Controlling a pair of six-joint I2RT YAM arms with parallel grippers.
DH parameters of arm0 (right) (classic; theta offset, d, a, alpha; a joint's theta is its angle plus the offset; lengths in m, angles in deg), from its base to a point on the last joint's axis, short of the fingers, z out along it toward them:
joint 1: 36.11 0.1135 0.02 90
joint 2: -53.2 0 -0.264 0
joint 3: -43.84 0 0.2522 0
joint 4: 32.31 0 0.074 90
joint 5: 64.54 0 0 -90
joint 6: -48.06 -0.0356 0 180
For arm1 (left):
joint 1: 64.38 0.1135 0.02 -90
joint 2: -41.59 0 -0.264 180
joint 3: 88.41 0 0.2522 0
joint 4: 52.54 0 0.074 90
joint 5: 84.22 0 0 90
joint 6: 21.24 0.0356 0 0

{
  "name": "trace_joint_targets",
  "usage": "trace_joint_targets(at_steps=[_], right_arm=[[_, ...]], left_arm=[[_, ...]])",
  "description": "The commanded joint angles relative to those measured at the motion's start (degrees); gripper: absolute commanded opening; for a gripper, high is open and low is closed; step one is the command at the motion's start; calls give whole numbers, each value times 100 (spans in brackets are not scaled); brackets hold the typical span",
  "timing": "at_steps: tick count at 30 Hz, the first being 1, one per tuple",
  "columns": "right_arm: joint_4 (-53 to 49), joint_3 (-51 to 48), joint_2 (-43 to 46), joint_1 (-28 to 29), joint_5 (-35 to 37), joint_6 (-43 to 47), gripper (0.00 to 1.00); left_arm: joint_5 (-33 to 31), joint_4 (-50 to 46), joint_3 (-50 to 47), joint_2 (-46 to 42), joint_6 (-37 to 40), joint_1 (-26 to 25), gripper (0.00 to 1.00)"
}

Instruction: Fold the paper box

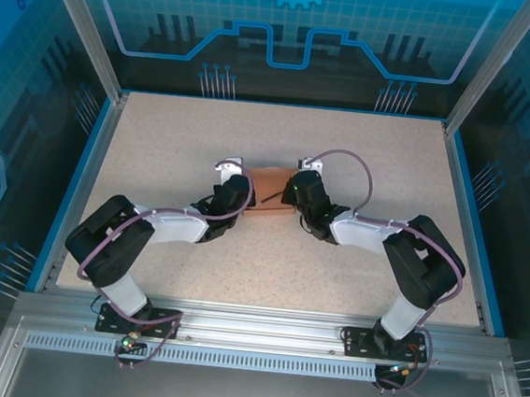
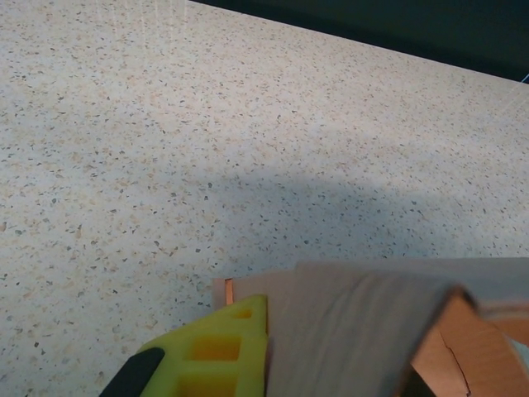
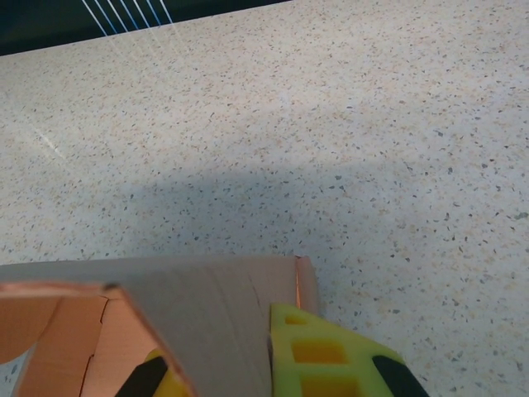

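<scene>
The paper box (image 1: 267,203) is salmon-orange card, partly folded, held just above the middle of the table between both grippers. My left gripper (image 1: 243,195) holds its left end. In the left wrist view one yellow finger (image 2: 216,351) presses against a grey-looking card panel (image 2: 355,331), and the other finger is hidden behind the card. My right gripper (image 1: 293,195) holds the right end. In the right wrist view the gripper (image 3: 223,339) is shut, with the card wall (image 3: 207,306) pinched between its yellow fingers (image 3: 331,360). The orange inner flaps (image 3: 58,339) show to the left.
The speckled beige tabletop (image 1: 280,144) stretches out around the box, bounded by blue-edged walls (image 1: 84,176). A thin dark line (image 1: 269,199) runs across the box's top. Both arms bend in from the near edge.
</scene>
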Motion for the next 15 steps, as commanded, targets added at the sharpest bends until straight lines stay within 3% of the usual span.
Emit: trace_joint_targets(at_steps=[1,15], right_arm=[[-67,-408,53,147,224,27,3],[546,-914,143,335,561,144,3]], left_arm=[[76,-309,-338,-14,-2,-110,10],[-35,-143,-596,-167,17,-145,13]])
